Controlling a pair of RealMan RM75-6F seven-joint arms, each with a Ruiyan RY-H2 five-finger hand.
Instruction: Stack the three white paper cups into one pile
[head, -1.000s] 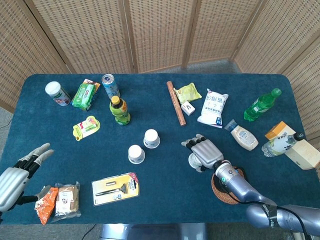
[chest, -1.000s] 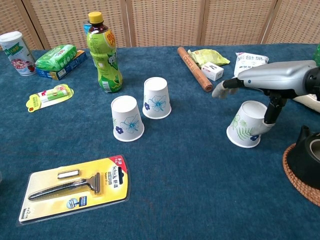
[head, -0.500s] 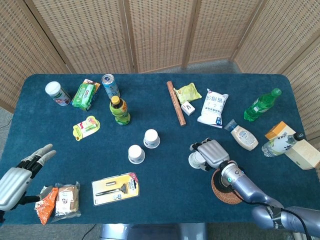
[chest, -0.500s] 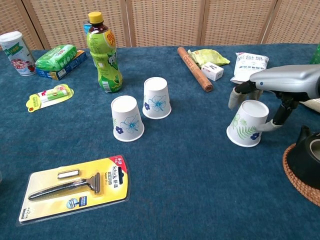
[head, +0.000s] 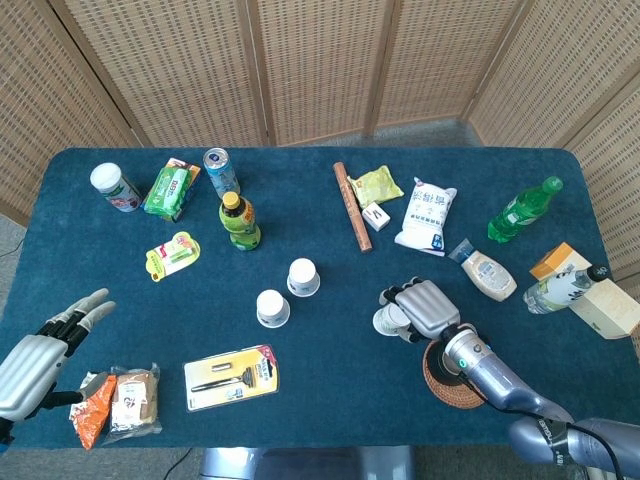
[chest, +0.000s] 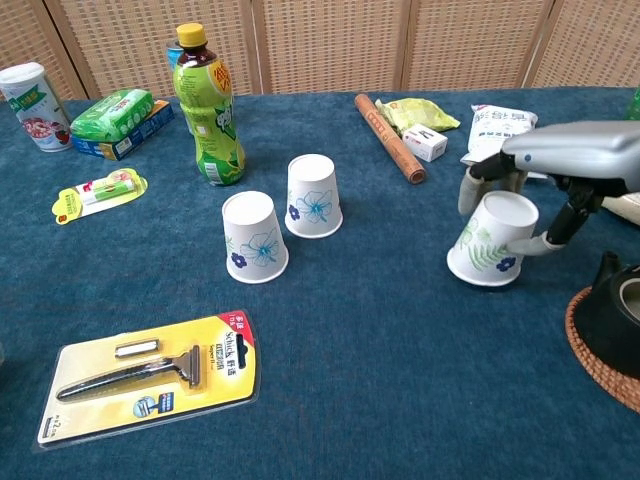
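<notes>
Left robot hand: our left robot hand (head: 35, 352) rests at the near left edge of the desk (head: 330, 385), fingers spread, holding nothing; only the head view shows it.
Right robot hand: our right robot hand (chest: 545, 190) is curled round the fern cup (chest: 491, 240), a finger behind it and the thumb on its near side, pinching it.
Fern cup: upside down, tilted with its rim toward the desk's middle; it seems just lifted at one edge, though we cannot tell whether it is fully clear of the cloth.
Coaster: a woven coaster (chest: 605, 355) with a dark pot on it lies just beside our right wrist.
Near cup: an upside-down blue-flower cup (chest: 254, 237) stands mid-desk, well apart from the fern cup.
Far cup: a second blue-flower cup (chest: 313, 195), also upside down, stands just beside and behind the first.
Step in hand: we judge this the first pick, with no cup yet stacked.
Next move: we think it calls for raising the fern cup, carrying it left, and lowering it squarely over one blue-flower cup without knocking the other.
</notes>
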